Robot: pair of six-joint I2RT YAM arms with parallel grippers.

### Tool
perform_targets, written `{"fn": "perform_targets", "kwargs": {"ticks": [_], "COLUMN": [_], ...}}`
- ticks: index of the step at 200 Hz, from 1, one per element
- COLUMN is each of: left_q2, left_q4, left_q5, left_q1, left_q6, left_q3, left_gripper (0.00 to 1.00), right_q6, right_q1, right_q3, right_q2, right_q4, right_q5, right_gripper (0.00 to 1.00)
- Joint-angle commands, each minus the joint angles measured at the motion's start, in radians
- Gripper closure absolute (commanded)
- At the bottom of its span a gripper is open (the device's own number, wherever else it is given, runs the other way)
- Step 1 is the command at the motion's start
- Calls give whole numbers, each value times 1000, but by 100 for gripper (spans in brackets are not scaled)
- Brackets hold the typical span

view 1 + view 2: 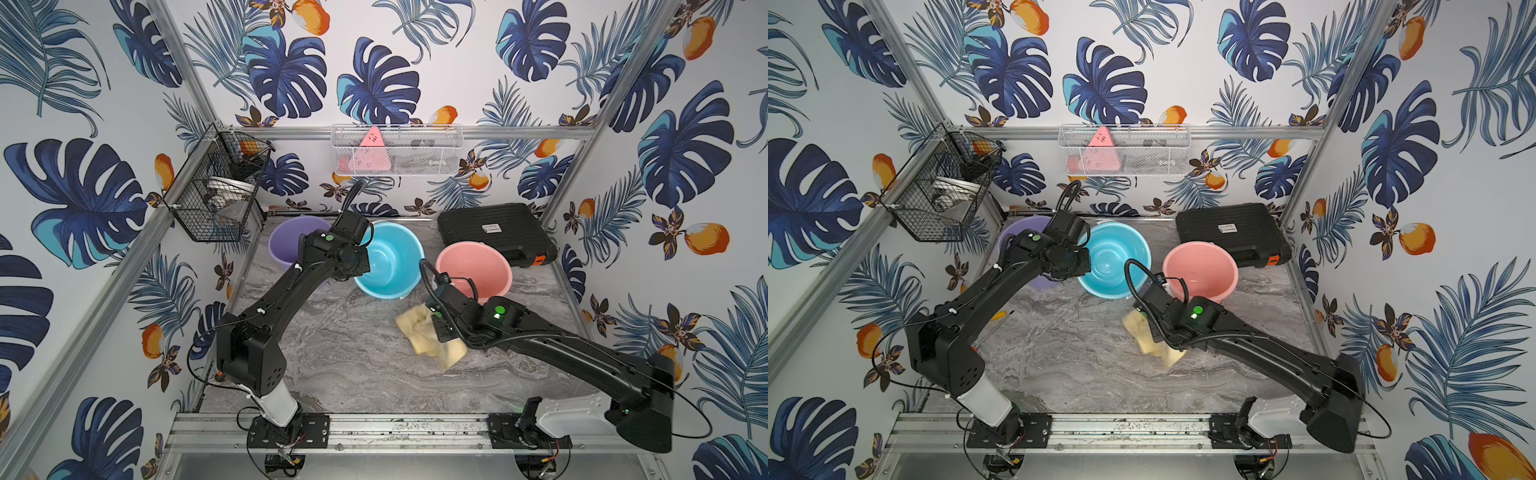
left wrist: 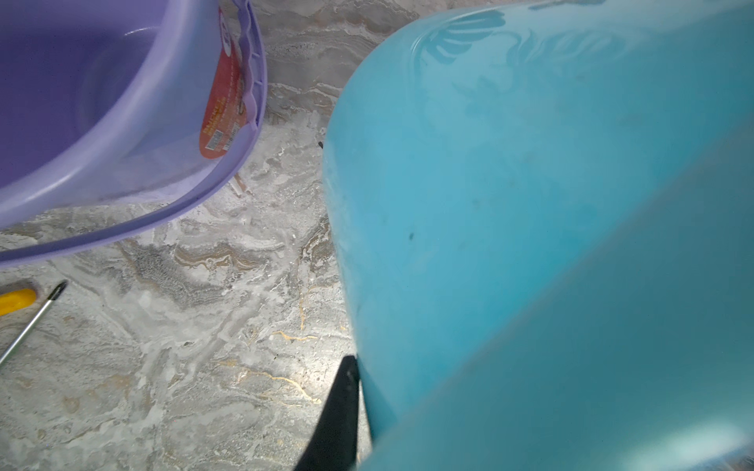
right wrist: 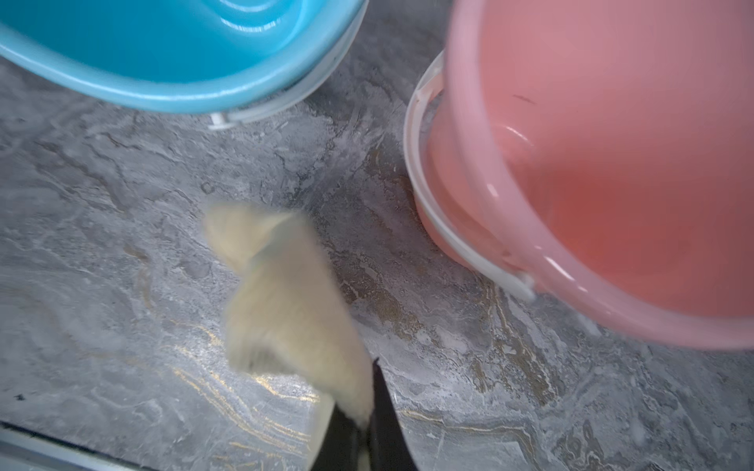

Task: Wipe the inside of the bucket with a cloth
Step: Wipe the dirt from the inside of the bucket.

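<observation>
Three buckets stand at the back of the marble table in both top views: purple (image 1: 284, 243), blue (image 1: 390, 266) (image 1: 1113, 257) and pink (image 1: 478, 266) (image 1: 1200, 266). My left gripper (image 2: 359, 379) is shut on the blue bucket's (image 2: 510, 204) wall at the rim, with one black finger (image 2: 338, 420) outside; the other finger is hidden. The pale tan-yellow cloth (image 1: 419, 328) (image 1: 1136, 326) hangs crumpled from my right gripper (image 3: 367, 412), which is shut on it. The cloth (image 3: 285, 293) sits over the table, in front of the gap between the blue (image 3: 183, 61) and pink (image 3: 612, 163) buckets.
A black case (image 1: 494, 232) lies behind the pink bucket. A screwdriver (image 2: 28, 322) with a yellow handle lies on the table near the purple bucket (image 2: 102, 102). A black wire basket (image 1: 216, 195) and a white one (image 1: 397, 149) hang on the walls.
</observation>
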Motion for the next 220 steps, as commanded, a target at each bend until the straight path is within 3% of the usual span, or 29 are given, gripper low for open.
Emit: {"fn": "perform_targets", "kwargs": {"ticks": [1, 32, 78, 131, 220], "left_q2": [-5, -16, -40, -116, -80], "left_q4": [56, 54, 46, 67, 1], "left_q5": [28, 60, 170, 232, 318], "left_q1": [2, 3, 2, -6, -4], "left_q6": [-9, -4, 23, -6, -6], "left_q3": [3, -9, -47, -112, -74], "left_gripper": [100, 100, 100, 100, 100], "right_q6": [7, -64, -182, -265, -468], "right_q1": [4, 2, 1, -81, -117], "right_q3": [7, 88, 211, 356, 287], "right_q2": [-118, -112, 122, 418, 661], "right_q4": [42, 160, 380, 463, 566], "right_q5": [-13, -14, 30, 49, -2], "right_gripper": [100, 100, 100, 100, 100]}}
